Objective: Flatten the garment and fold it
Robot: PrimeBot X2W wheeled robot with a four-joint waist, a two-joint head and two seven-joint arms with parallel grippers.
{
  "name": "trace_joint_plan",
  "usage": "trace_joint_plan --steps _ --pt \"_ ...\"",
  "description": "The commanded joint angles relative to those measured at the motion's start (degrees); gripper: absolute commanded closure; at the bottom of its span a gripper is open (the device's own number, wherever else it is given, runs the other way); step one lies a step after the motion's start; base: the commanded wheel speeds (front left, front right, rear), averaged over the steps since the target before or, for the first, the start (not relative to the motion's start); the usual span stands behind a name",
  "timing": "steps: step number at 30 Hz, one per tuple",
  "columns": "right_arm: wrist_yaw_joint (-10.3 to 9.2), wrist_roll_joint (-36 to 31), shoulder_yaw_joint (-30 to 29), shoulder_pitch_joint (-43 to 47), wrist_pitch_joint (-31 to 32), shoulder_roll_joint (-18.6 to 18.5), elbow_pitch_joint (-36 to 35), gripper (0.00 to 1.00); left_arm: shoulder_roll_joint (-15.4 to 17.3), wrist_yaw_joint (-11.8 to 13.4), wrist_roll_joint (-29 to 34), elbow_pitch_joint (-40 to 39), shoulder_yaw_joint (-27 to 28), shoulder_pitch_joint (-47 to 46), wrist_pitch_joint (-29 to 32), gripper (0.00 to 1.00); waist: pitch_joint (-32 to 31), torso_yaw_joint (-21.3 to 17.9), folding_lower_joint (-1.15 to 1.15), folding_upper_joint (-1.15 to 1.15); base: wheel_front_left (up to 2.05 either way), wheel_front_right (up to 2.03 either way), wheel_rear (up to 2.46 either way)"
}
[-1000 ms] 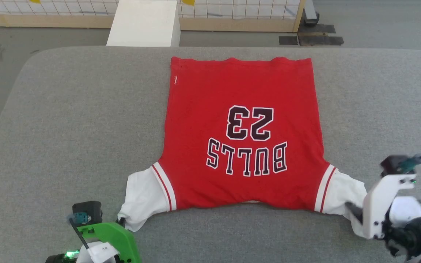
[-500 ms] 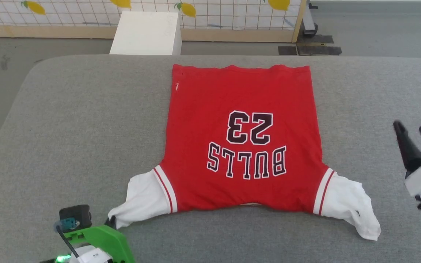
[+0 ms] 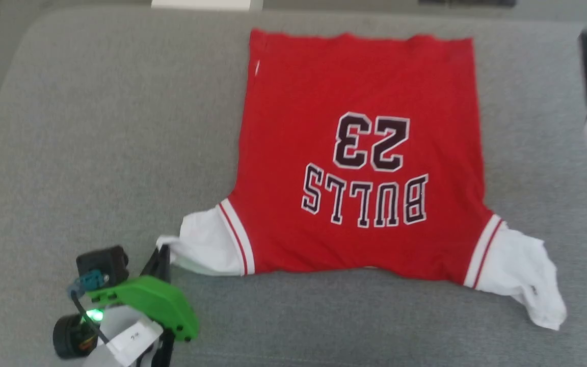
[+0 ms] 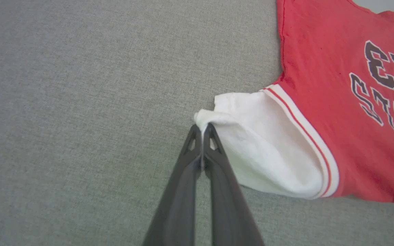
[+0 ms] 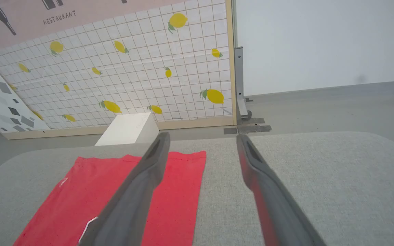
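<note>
We are clamping our left gripper point(image 4: 202, 127) on the white sleeve cuff point(image 4: 214, 116) of the limp, light red jersey T-shirt point(image 3: 359, 81), which is lying spread toward the far edge of the grey padded bench point(image 3: 95, 127); our right gripper point(image 5: 202, 136) is gaping empty.

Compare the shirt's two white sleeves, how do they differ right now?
The left sleeve is pinched at its edge by the shut left tool; the right sleeve lies free, untouched.
The left sleeve is drawn to a point at the tool; the right sleeve lies slack and wrinkled.
Both are white with a red stripe at the seam.
</note>
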Motion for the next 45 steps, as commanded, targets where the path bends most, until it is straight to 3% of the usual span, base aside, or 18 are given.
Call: trace_joint_plan --steps 1,7,14,22,31,32,33,34,38,45 --pt "-0.08 -1.0 0.1 -3.9 0.4 -1.0 1.6 0.0 -0.5 0.2 0.9 -0.9 -0.2 -1.6 -0.6 1.0 8.3 4.2 0.0 0.0 0.0 0.0 0.0" --pt "-0.08 -6.3 1.9 -17.8 5.5 -5.7 8.9 0.0 -2.0 0.2 1.9 -4.7 -1.4 -4.2 -1.9 1.0 17.0 7.9 0.0 0.0 0.0 0.0 0.0" --pt "-0.08 -12.2 6.2 -29.7 16.8 -10.5 16.8 0.0 -3.1 -0.3 2.7 -7.8 -2.3 -6.5 -3.7 1.0 24.7 10.5 0.0 0.0 0.0 0.0 0.0" --pt "-0.08 -15.2 11.8 -35.9 29.1 -12.6 20.1 0.0 -3.5 0.7 3.6 -11.5 -2.9 -6.5 -4.3 1.0 29.1 11.5 0.0 0.0 0.0 0.0 0.0" --pt "-0.08 -13.0 15.5 -36.1 38.3 -13.2 20.0 0.0 -3.4 1.5 3.9 -13.1 -3.2 -6.3 -3.8 1.0 30.3 10.9 0.0 0.0 0.0 0.0 0.0" --pt "-0.08 -12.7 15.4 -35.9 39.3 -13.4 19.6 0.64 -3.4 1.5 3.9 -13.1 -3.2 -6.3 -3.7 1.0 30.3 10.8 0.0 0.0 0.0 0.0 0.0" --pt "-0.08 -12.6 15.4 -35.7 40.0 -13.5 19.3 0.89 -3.4 1.6 3.9 -13.1 -3.2 -6.3 -3.7 1.0 30.2 10.7 0.0 0.0 0.0 0.0 0.0" --pt "-0.08 -12.4 15.0 -35.3 41.0 -13.6 19.1 1.0 -3.4 1.6 3.9 -13.1 -3.2 -6.4 -3.6 1.0 29.9 10.5 0.0 0.0 0.0 0.0 0.0" --pt "-0.08 -12.7 13.3 -34.4 41.4 -13.7 16.9 1.0 -3.2 1.7 3.7 -12.5 -3.2 -6.5 -3.3 1.0 28.9 10.0 0.0 0.0 0.0 0.0 0.0" --pt "-0.08 -12.4 10.2 -33.6 34.9 -12.4 13.6 1.0 -2.6 0.9 3.4 -10.1 -3.4 -7.4 -2.7 1.0 23.8 8.2 0.0 0.0 0.0 0.0 0.0"
